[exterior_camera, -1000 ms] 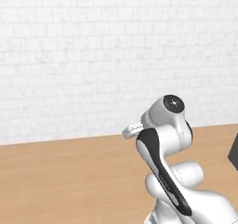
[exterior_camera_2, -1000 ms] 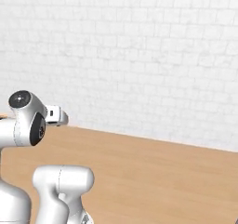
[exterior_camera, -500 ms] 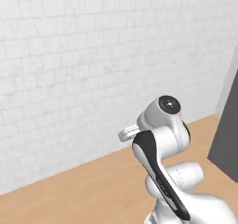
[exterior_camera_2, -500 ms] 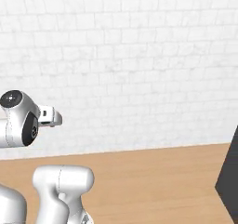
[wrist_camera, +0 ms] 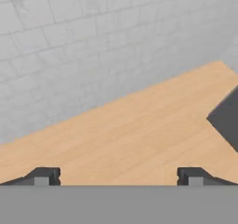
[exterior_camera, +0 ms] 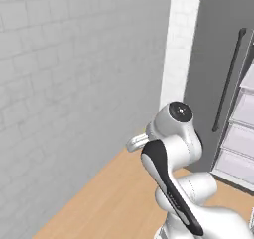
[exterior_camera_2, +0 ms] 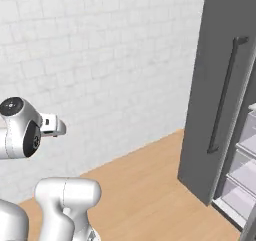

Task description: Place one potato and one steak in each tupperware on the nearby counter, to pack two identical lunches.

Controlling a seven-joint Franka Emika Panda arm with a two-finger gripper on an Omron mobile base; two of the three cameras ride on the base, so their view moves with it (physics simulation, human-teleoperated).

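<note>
The tool [wrist_camera: 118, 175] is standing wide open in the hand view, its two dark fingertips [wrist_camera: 45, 175] far apart at the bottom of the picture and nothing sitting between them. It is hovering over a bare stretch of the light-brown wooden floor [wrist_camera: 139, 135], not touching it. Beyond the wood, a white tiled wall [wrist_camera: 93, 42] is rising across the top of that view, and a dark grey corner [wrist_camera: 228, 121] is cutting in at the right edge.

In the left base view the white arm [exterior_camera: 173, 149] is folding up from the lower right, its dark-capped joint facing upward and a small pale part of the hand jutting to the left. The same joint is sitting at the left edge of the right base view, above the rounded white base.

To the right of the arm a tall dark grey fridge door [exterior_camera_2: 220, 95] is standing shut beside the fridge's open part, with a long vertical handle [exterior_camera_2: 225, 92] on its face. Past the door, pale shelves [exterior_camera: 243, 129] are showing inside the fridge; whether anything is lying on them cannot be told. The wood is running from the wall to the foot of that door.
</note>
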